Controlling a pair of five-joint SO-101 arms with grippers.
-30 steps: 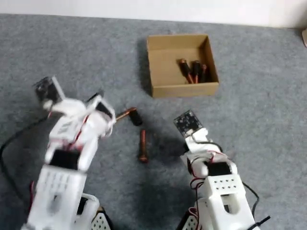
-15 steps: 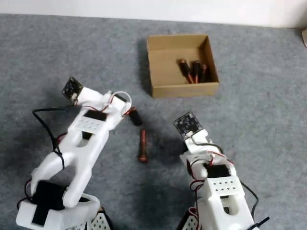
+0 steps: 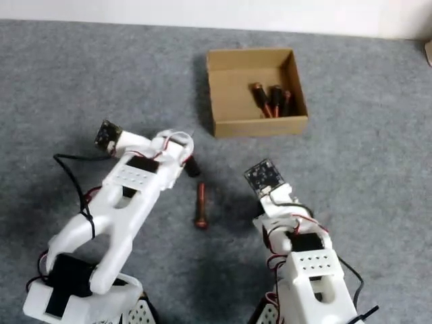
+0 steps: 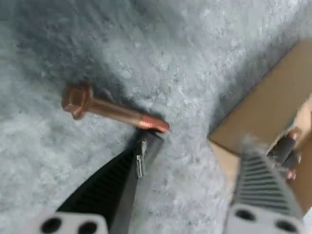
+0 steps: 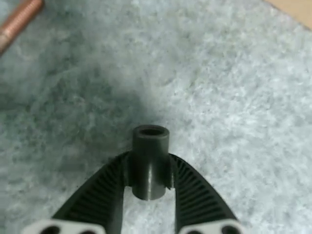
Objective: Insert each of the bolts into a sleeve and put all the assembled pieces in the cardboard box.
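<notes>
A loose copper bolt [image 3: 201, 204] [image 4: 112, 109] lies on the grey carpet between the arms. My left gripper [image 4: 202, 141] hangs open over the carpet beside another bolt's threaded tip, with nothing between its fingers. In the high view the left gripper [image 3: 181, 150] ends at a black sleeve [image 3: 191, 165] lying on the carpet. My right gripper [image 5: 147, 165] is shut on another black sleeve [image 5: 150, 156], held with its open end forward just above the carpet. The cardboard box [image 3: 228, 101] stands at the back with assembled pieces [image 3: 271, 99] inside.
The right arm [image 3: 297, 236] is at the front right, short of the box. The box wall [image 4: 273, 102] lies close ahead of the left gripper. The loose bolt's tip [image 5: 17, 22] sits at the edge of the right wrist view.
The left arm has stretched forward and lowered toward the black sleeve, and now covers the copper shaft that showed beside it. The right arm has kept still.
</notes>
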